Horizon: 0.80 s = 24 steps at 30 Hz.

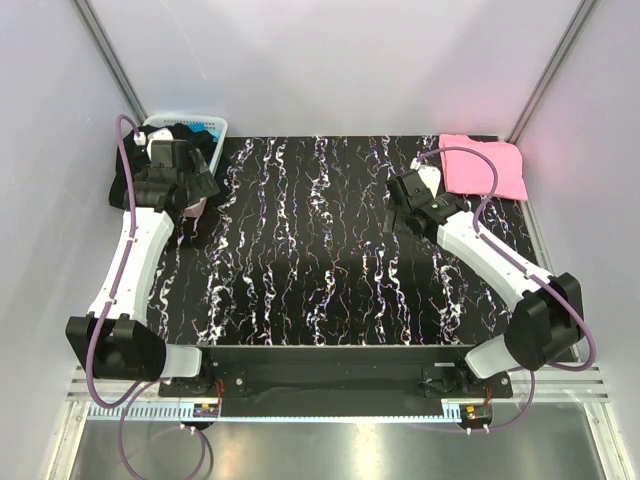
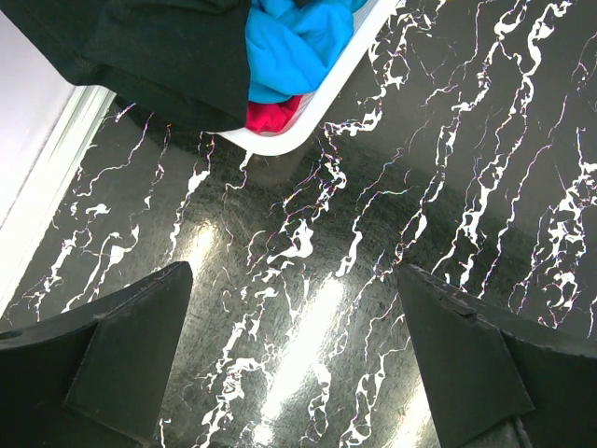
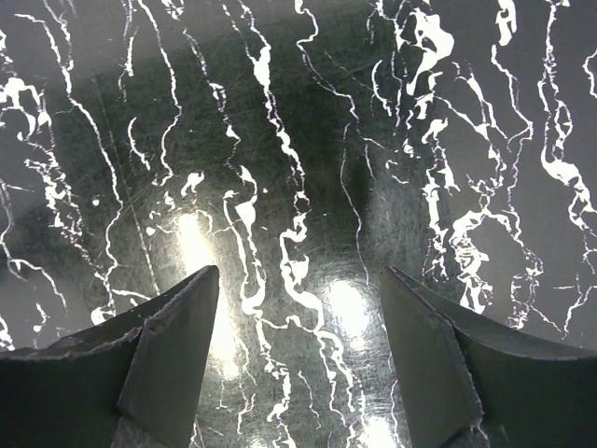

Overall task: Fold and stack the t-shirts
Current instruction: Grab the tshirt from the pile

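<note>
The left gripper hangs with its jaws spread wide and nothing between them, only the black marbled table beneath. Just beyond it, at the table's far left corner, stands the white basket, with the black t-shirt spilling over its rim and the bright blue t-shirt and red t-shirt bunched inside, none touched. The right gripper is likewise wide open and empty over the marbled surface; the pink t-shirt lies flat at the far right corner, near that gripper but apart from it, beyond and to its right
</note>
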Motion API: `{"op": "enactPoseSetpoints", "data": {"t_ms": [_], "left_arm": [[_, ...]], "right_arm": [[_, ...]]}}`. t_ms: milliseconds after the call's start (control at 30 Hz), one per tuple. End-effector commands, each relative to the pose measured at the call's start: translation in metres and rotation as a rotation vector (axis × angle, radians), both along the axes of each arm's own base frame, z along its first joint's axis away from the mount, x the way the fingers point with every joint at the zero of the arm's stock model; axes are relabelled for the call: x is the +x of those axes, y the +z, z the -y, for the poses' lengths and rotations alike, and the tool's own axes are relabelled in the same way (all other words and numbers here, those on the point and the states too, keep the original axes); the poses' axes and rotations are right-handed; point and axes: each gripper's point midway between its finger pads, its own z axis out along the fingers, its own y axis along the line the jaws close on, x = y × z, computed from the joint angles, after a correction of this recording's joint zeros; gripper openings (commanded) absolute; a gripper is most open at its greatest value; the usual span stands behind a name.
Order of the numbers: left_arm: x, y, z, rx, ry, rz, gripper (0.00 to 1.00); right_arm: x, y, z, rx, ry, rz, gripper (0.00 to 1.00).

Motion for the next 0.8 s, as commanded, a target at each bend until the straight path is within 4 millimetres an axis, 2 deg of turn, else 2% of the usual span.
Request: {"op": "enactPoseSetpoints", "data": {"t_ms": [0, 233, 333, 367, 433, 467, 500, 533, 600, 633, 733, 767], "left_arm": [[0.003, 0.018, -0.001, 0.009, -0.002, 0.055, 0.99], [0.004, 0.014, 0.000, -0.021, 0.029, 0.057, 0.99], [0.007, 0.002, -0.007, -0.053, 0.087, 0.037, 0.99], [0.010, -0.003, -0.004, -0.092, 0.073, 0.028, 0.99], [0.024, -0.018, -0.011, -0.147, 0.098, -0.009, 0.99], [0.031, -0.025, -0.004, -0.193, 0.062, -0.029, 0.99], [0.037, -0.028, -0.005, -0.210, 0.062, -0.038, 0.99], [0.045, -0.041, -0.011, -0.236, 0.086, -0.067, 0.99], [0.057, -0.044, -0.011, -0.301, 0.082, -0.071, 0.98], [0.061, -0.050, -0.019, -0.326, 0.108, -0.078, 0.98], [0.080, -0.057, -0.027, -0.377, 0.108, -0.078, 0.93], [0.084, -0.066, -0.031, -0.377, 0.118, -0.096, 0.90]], "right_arm": [[0.001, 0.015, -0.002, 0.041, 0.004, 0.042, 0.76], [-0.001, 0.016, -0.001, 0.044, 0.004, 0.046, 0.77], [-0.001, 0.018, 0.000, 0.041, 0.002, 0.053, 0.77], [-0.001, 0.018, 0.001, 0.040, -0.002, 0.052, 0.77], [0.000, 0.017, 0.000, 0.039, -0.004, 0.051, 0.77], [-0.001, 0.016, 0.000, 0.040, -0.002, 0.048, 0.77], [0.000, 0.015, -0.001, 0.044, 0.002, 0.046, 0.77], [0.000, 0.014, -0.002, 0.045, 0.004, 0.042, 0.77], [0.001, 0.010, -0.004, 0.043, 0.014, 0.031, 0.77], [0.002, 0.007, -0.005, 0.041, 0.018, 0.025, 0.77], [0.004, 0.006, -0.007, 0.040, 0.028, 0.019, 0.77], [0.005, 0.004, -0.008, 0.039, 0.030, 0.016, 0.77]]}}
